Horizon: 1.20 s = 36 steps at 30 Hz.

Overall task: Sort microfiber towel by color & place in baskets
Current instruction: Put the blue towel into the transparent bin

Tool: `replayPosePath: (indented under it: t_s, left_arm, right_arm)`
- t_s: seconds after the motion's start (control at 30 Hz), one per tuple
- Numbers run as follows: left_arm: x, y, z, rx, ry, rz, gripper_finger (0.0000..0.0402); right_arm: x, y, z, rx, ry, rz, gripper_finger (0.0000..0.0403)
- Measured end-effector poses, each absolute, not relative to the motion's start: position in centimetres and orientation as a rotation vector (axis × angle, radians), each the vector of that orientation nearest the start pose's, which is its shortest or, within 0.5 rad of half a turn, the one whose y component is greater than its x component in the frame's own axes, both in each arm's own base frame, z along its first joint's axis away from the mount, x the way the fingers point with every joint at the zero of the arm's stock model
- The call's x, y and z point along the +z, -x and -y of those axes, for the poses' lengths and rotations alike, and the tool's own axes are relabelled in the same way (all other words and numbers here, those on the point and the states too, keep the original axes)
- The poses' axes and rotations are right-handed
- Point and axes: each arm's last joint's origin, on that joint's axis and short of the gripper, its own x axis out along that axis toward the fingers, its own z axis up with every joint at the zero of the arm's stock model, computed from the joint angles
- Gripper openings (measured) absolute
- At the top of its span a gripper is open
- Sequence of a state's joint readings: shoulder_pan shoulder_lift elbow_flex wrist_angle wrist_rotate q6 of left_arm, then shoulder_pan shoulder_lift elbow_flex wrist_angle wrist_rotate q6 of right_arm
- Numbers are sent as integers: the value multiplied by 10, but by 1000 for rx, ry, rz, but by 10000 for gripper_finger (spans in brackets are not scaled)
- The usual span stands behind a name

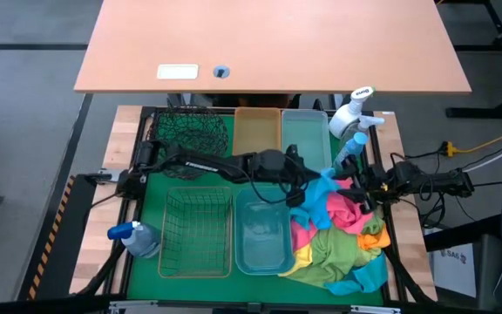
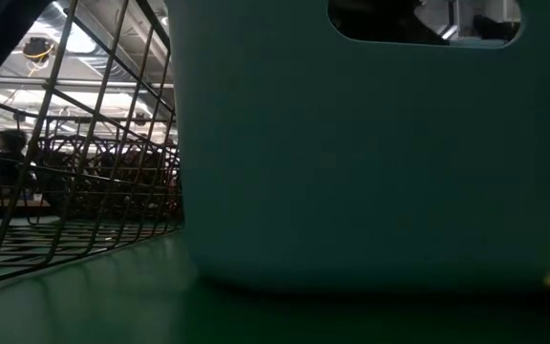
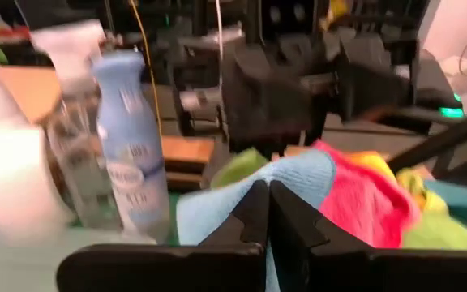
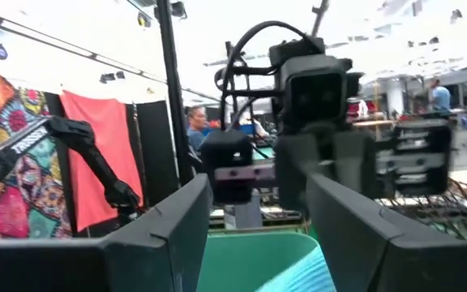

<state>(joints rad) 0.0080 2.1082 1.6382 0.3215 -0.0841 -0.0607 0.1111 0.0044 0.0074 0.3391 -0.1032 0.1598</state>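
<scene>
Five containers stand on the green mat of the surface (image 1: 151, 187). Far row: one dark green wire-mesh basket (image 1: 191, 131), one amber bin (image 1: 257, 131), one pale blue bin (image 1: 304, 133). Near row: one rectangular wire basket (image 1: 198, 231), one blue bin (image 1: 261, 234). In the high view all five appear empty.

Four spray bottles are present: a white one (image 1: 353, 112), a clear one with a white spray head and a blue one (image 1: 349, 150) at the far right of the mat, and one lying at the near left corner (image 1: 135, 237). The label on the blue bottle is blurred in the left wrist view and cannot be read.

The towels form one heap (image 1: 342, 235) on the right side of the mat, just beside the blue bin. Colours visible: light blue, pink, green, orange, yellow, teal. The individual count cannot be told.

Left claw (image 3: 267, 212): reaches across the mat to the far edge of the heap, fingers clenched together on a fold of the light blue towel (image 3: 298, 174).

Right claw (image 4: 258, 223): at the right edge of the surface near the heap, fingers spread apart, holding nothing.
</scene>
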Motion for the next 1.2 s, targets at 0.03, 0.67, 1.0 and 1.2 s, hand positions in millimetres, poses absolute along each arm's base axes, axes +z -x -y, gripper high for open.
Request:
replayPosePath:
  t_s: [0.03,0.67,1.0,1.2]
  left_arm:
    - [264,-497,-9,100,46,-131,0]
    - [355,-492,-107,194,5,94,0]
    - [379,-473,-162,198,8,158,0]
    - [358,-468,-178,226,73,-55,0]
  right_arm:
    - [199,-91,-13,247,-158,333,205]
    - [199,-90,-14,262,-155,342,205]
    - [199,-90,-14,262,-155,341,205]
    - [199,-90,-14,262,-154,341,205]
